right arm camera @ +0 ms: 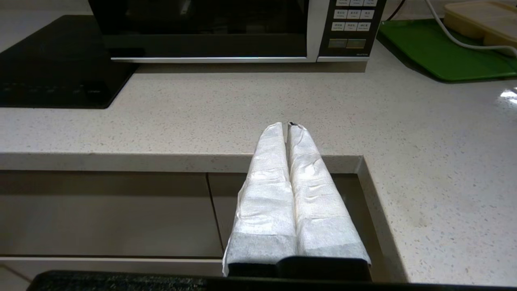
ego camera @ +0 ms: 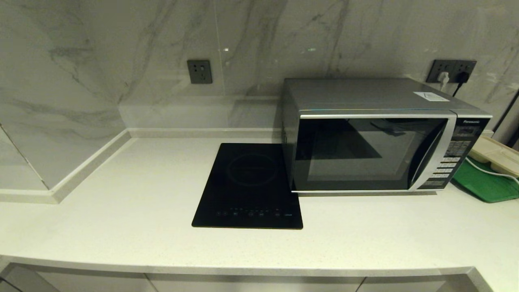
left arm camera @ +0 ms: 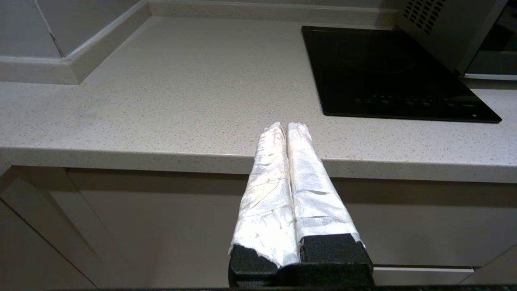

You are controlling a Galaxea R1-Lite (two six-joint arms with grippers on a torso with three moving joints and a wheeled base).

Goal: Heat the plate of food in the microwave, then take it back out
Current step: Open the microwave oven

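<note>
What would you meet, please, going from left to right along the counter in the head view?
Hob → microwave → green tray. No plate of food shows. Both grippers, left and right, hang shut before the counter's front edge, outside that view.

A black induction hob [ego camera: 248, 187] lies flat on the pale speckled countertop [ego camera: 121, 211]. At the far right, a green tray [ego camera: 484, 184] holds a beige container [ego camera: 496, 155]. 2 wall sockets [ego camera: 199, 71] sit on the marble backsplash.
</note>
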